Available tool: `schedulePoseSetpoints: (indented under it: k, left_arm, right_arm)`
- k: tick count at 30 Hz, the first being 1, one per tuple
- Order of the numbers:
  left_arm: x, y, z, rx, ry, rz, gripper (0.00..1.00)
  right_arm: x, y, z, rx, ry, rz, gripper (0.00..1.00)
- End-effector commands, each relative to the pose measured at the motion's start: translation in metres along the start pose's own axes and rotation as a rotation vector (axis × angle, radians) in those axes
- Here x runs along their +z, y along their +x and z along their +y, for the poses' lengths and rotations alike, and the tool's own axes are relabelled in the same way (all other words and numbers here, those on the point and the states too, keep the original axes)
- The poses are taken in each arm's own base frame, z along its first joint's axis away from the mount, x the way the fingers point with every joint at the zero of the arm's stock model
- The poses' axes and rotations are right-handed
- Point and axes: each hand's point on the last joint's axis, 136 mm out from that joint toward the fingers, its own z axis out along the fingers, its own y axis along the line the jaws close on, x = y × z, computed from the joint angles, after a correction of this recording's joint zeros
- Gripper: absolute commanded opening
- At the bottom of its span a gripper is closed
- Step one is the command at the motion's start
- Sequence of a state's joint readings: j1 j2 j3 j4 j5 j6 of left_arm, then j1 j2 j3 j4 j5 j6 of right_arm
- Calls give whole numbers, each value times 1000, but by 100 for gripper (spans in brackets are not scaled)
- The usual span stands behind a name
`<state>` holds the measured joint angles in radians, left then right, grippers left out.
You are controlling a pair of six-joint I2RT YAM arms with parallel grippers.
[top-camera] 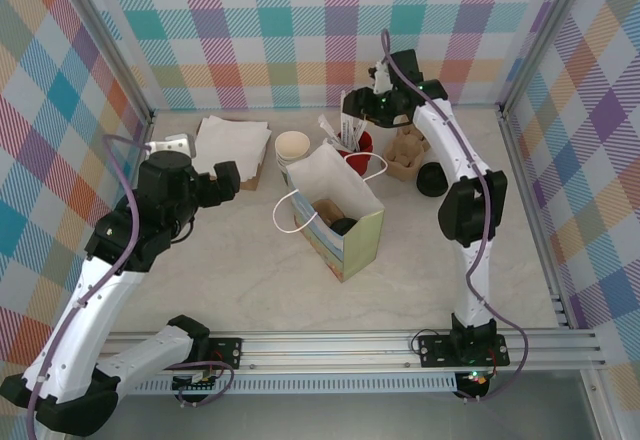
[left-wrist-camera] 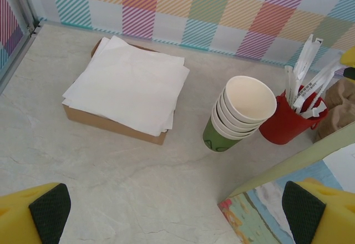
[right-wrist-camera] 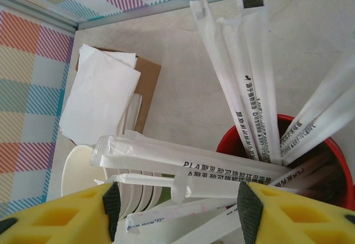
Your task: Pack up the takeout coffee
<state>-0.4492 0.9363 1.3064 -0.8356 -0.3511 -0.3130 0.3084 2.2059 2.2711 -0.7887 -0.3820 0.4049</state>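
A round black lid [top-camera: 343, 226] shows inside the open paper bag [top-camera: 352, 248] at mid table; I take it for the takeout coffee, its cup body hidden by the bag's walls. At the back, my right gripper [top-camera: 358, 120] hangs over the red cup [top-camera: 364, 144]. In the right wrist view its jaws [right-wrist-camera: 178, 205] stand open on either side of several white wrapped stirrers [right-wrist-camera: 233, 169] that fan out of the red cup [right-wrist-camera: 228, 141]. My left gripper [top-camera: 225, 180] is open over bare table left of the bag, holding nothing [left-wrist-camera: 176, 211].
A stack of cream cups [left-wrist-camera: 244, 102] stands beside the red cup [left-wrist-camera: 283, 127]. White napkins [left-wrist-camera: 130, 83] lie on a brown box at the back left. A brown cup carrier [top-camera: 405, 155] and a round black thing [top-camera: 432, 178] sit right of the bag. The bag's corner [left-wrist-camera: 294, 163] is close to my left fingers.
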Motion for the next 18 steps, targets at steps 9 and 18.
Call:
schedulePoseSetpoints:
  k: [9,18]
  left_arm:
    - [7,4,3,19,-20,5,100]
    - [7,4,3,18,-21,5,100]
  right_arm:
    - [15,-1,5,-9,0,24,42]
    - [13,-4,6,-28,11,13,17]
